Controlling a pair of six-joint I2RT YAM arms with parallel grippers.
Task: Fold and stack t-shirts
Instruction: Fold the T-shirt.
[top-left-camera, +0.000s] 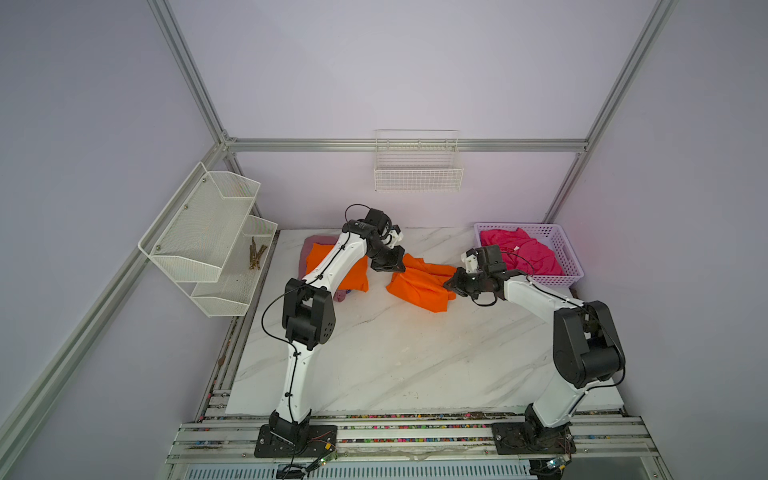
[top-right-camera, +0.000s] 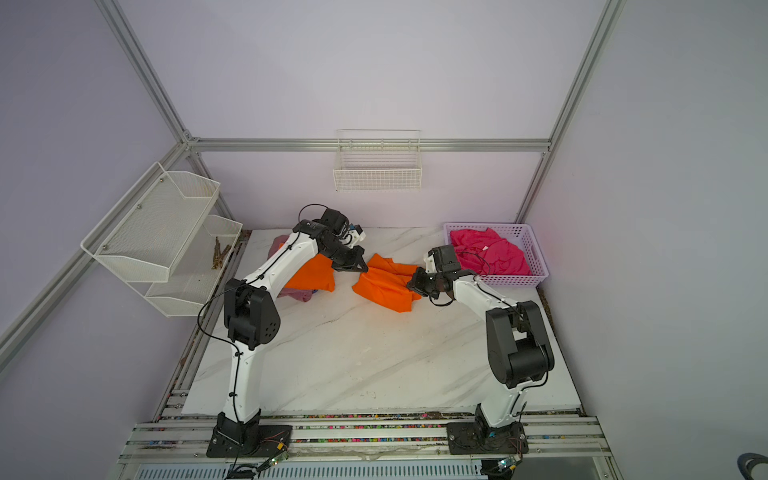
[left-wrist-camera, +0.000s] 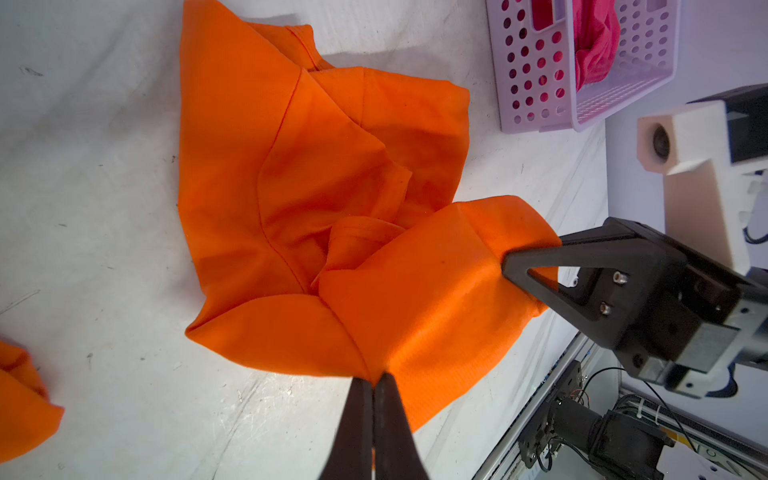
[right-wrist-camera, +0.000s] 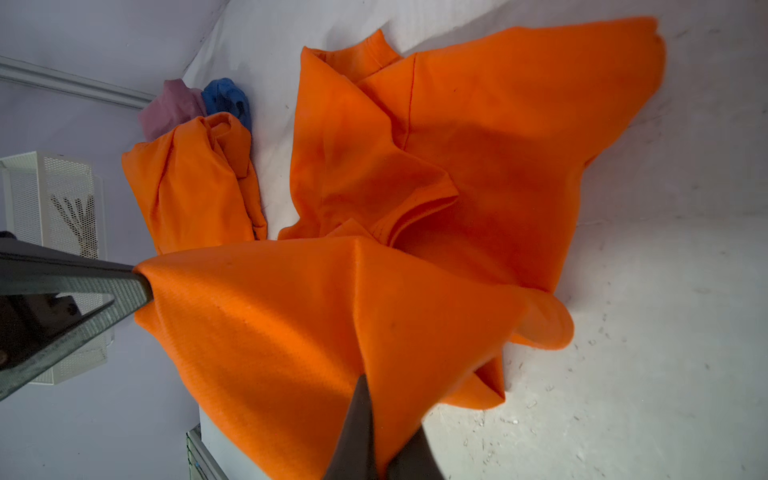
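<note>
Gripping the loose orange t-shirt (top-left-camera: 419, 291) with both arms. The left gripper (left-wrist-camera: 374, 376) is pinched tight on its far-left edge and the right gripper (right-wrist-camera: 365, 380) is pinched tight on its right edge, with one flap stretched between them. The rest lies crumpled on the table (top-left-camera: 395, 357), mid-far.

Looks like the spread-out step; no fold started. Next move is to open both grippers and let the shirt go. Can't tell if the held edge is hem or sleeve.

Room: the near half of the table is open. It's tight on the left, where the folded orange shirt (right-wrist-camera: 191, 187), mauve-pink shirt (right-wrist-camera: 174, 104) and blue shirt (right-wrist-camera: 226, 97) are stacked just beside. The hot pink shirt (top-left-camera: 519, 253) is in the basket (top-left-camera: 561, 281), far right.
</note>
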